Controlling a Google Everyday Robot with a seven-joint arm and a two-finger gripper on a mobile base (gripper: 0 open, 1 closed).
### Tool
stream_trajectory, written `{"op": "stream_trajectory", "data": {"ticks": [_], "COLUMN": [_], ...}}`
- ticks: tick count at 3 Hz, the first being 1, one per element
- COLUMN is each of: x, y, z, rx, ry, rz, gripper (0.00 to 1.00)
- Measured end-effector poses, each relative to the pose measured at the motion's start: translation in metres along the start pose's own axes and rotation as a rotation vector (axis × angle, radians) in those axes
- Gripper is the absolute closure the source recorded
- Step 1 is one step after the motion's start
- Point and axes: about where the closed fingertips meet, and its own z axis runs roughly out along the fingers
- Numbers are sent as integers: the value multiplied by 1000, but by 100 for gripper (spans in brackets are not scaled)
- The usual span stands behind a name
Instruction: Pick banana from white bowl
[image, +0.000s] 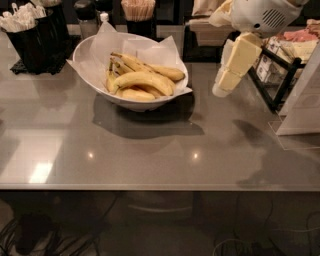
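The white bowl, lined with crinkled white paper, stands at the back left-centre of the grey counter. Several bananas lie in it. The banana, long, strongly curved and yellow, lies on top at the front of the pile, its thin dark end pointing left. My gripper, cream-coloured, hangs from the white arm at the upper right. It is above the counter, just right of the bowl's rim and apart from the bananas. It holds nothing that I can see.
Black cutlery holders stand at the back left. A shaker and a stick holder stand behind the bowl. A black wire rack and a clear sign stand are at the right. The counter's front edge runs across.
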Motion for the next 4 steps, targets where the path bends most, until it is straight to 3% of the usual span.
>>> {"op": "stream_trajectory", "data": {"ticks": [1,2,3,4], "x": [-3,5,-4,-29], "y": [-3,-9,-26,-25], "z": [0,4,39,81], "rx": [7,40,19,-82], "ry": [-10,-36,-77,-112], "rz": [-2,82,151,116], "gripper": [0,0,0,0]}}
